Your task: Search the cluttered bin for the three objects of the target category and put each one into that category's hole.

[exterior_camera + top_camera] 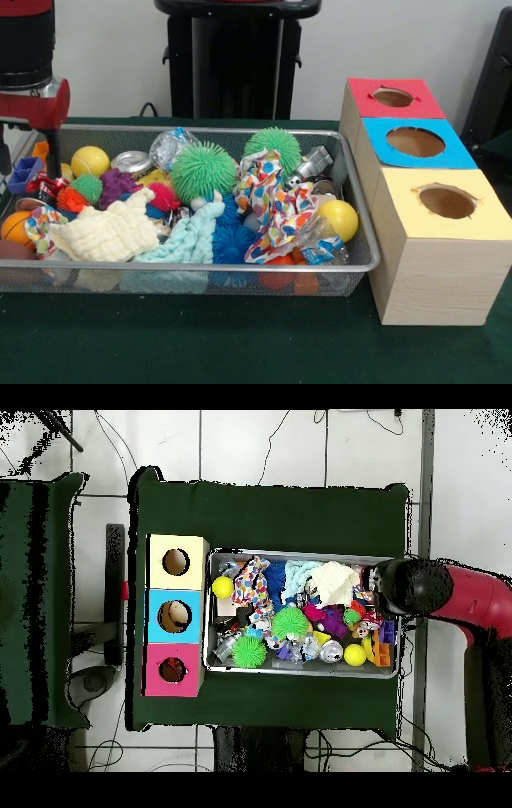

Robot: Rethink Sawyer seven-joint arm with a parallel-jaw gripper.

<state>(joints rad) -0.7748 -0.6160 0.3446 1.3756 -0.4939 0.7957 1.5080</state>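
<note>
A wire mesh bin (352,268) holds a heap of toys. Two green spiky balls (202,170) (274,145) lie near the back, and a yellow ball (339,218) rests at the right end beside a multicoloured spotted cloth (272,210). A cream cloth (112,230) and a teal cloth (188,240) cover the front left. Right of the bin stand three boxes with round holes: red (394,98), blue (415,142) and yellow (446,202). My gripper (30,164) hangs over the bin's left end; the arm head (415,587) hides it from above.
A second yellow ball (90,161), an orange ball (14,226), small spiky balls (86,189), crumpled foil (171,146), a metal can (131,162) and a metal piece (310,166) also lie in the bin. Green cloth (240,344) covers the table.
</note>
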